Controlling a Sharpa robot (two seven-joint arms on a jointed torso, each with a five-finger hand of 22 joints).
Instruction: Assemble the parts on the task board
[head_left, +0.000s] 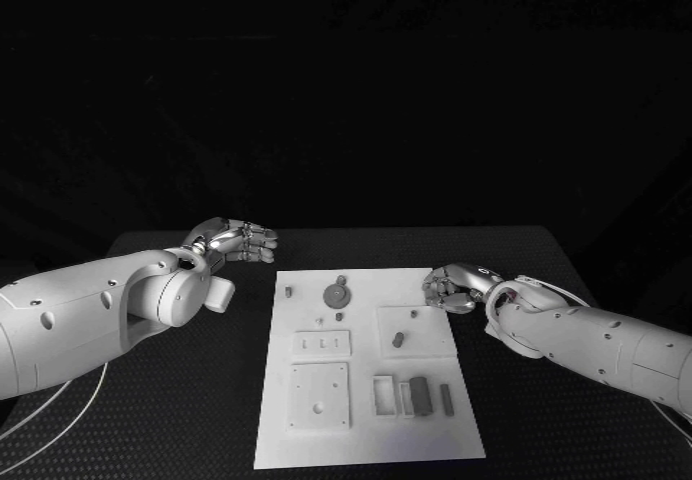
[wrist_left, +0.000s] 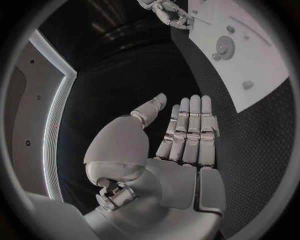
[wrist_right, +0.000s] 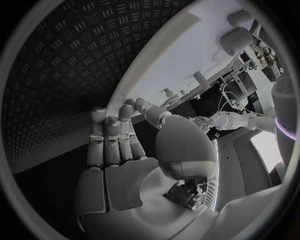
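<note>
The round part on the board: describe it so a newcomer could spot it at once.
Start at the white task board mid-table and go to its far end, between the two hands. The round part lies there, left of centre. It is the one disc-shaped piece; its neighbours are small pegs and rectangular blocks.

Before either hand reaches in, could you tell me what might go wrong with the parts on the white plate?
The right hand hovers at the plate's far right edge, so a careless reach might nudge the plate itself. The small dark pieces by the frame near the front lie close together; picking one could knock its neighbour. The left hand sits off the plate's far left corner, so it might cross over the round piece.
</note>
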